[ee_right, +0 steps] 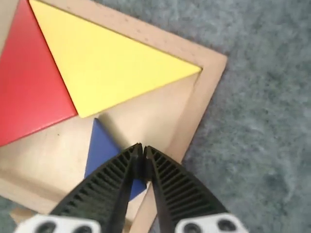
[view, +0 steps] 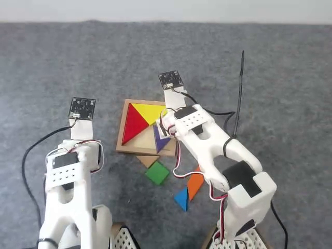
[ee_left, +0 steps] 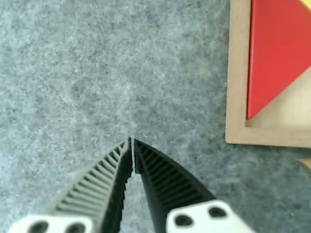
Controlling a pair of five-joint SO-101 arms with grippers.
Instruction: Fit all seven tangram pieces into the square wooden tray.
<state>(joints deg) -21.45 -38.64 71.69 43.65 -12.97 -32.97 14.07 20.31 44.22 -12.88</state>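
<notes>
- Hovering low over the square wooden tray (ee_right: 206,87), the right gripper (ee_right: 142,147) has its two ribbed jaws pressed together with nothing between them.
- Its tips sit at the edge of a purple triangle (ee_right: 101,150) that lies on the tray floor near the right-hand rim. Whether the tips actually touch the piece cannot be told.
- Just past the purple triangle's point, the large yellow triangle (ee_right: 107,68) lies with its long side along the tray's far rim.
- The large red triangle (ee_right: 29,82) lies flush against the yellow triangle, with its long side along the tray's left rim.
- A patch of bare wood shows in the tray around the purple triangle, between it and the near rim.
- The left gripper (ee_left: 132,141) is also closed, jaw tips meeting and holding nothing. It hangs over the grey carpet (ee_left: 73,73) a little to the left of the tray's near left corner, apart from the rim.
- In the high view, four pieces lie on the carpet outside the tray, on the side nearest the arms.
- A tan triangle (view: 148,160) sits close against the tray's near rim.
- A green square (view: 157,173) is just beside the tan triangle, turned corner-on.
- An orange piece (view: 195,184) lies further right, partly hidden under the right arm.
- A blue triangle (view: 181,198) touches the orange piece's near end.
</notes>
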